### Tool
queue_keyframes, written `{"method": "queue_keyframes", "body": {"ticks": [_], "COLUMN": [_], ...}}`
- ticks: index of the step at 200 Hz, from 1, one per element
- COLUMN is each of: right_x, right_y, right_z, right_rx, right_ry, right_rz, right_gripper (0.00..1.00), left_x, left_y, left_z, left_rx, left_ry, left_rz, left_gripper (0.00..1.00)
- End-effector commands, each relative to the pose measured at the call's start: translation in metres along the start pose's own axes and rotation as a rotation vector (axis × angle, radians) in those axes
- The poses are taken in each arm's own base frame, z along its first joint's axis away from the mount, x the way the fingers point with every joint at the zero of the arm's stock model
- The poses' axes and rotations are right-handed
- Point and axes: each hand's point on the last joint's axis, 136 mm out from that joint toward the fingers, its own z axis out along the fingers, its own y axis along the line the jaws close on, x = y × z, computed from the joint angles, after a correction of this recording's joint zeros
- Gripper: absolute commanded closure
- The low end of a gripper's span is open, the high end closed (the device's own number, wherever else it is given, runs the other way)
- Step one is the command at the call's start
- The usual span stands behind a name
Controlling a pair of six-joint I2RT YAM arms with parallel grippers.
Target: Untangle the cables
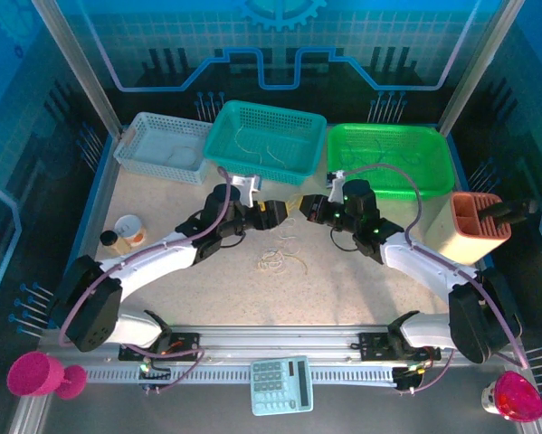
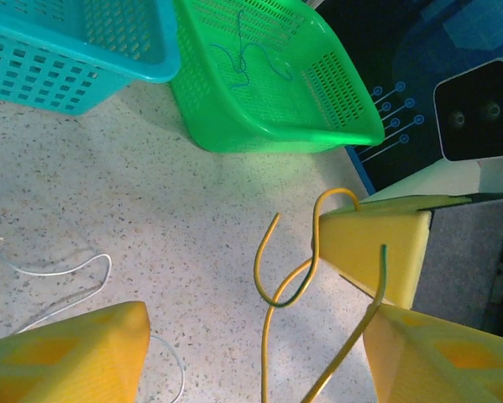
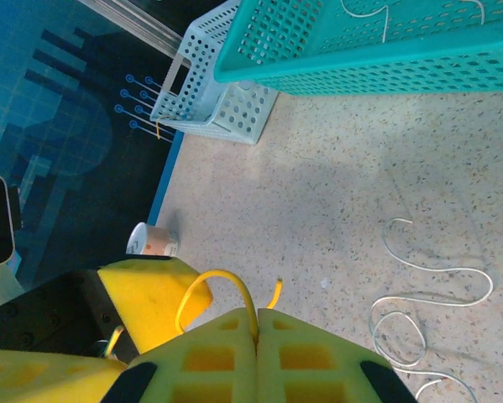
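The right gripper (image 3: pixel 258 326) is clamped shut on the yellow cable (image 3: pixel 222 274), which arches out of the seam between its pads. The left gripper (image 2: pixel 259 323) stands wide apart, with the cable's loop hanging between its fingers (image 2: pixel 75 357), ungripped. The two sets of tips are just beside each other. White cables (image 3: pixel 432 295) lie curled on bare table (image 3: pixel 335 185) beside the right fingers. Beyond the tips, open table runs up to the teal basket (image 3: pixel 360 50) and the green basket (image 2: pixel 234 109) wall
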Motion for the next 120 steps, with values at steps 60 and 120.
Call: {"method": "queue_keyframes", "body": {"ticks": [60, 120], "right_x": [-0.008, -0.007], "right_y": [0.004, -0.044], "right_z": [-0.004, -0.009], "right_rx": [0.018, 0.144], "right_ry": [-0.053, -0.091], "right_rz": [-0.001, 0.151], "right_gripper": [1.0, 0.9], "left_x": [-0.031, -0.056], "left_y": [-0.025, -0.055], "left_z": [0.0, -0.029], "left_rx": [0.076, 0.146], "left_ry": [-0.119, -0.2], "left_rz": [0.016, 0.05], "left_gripper": [1.0, 1.0]}}
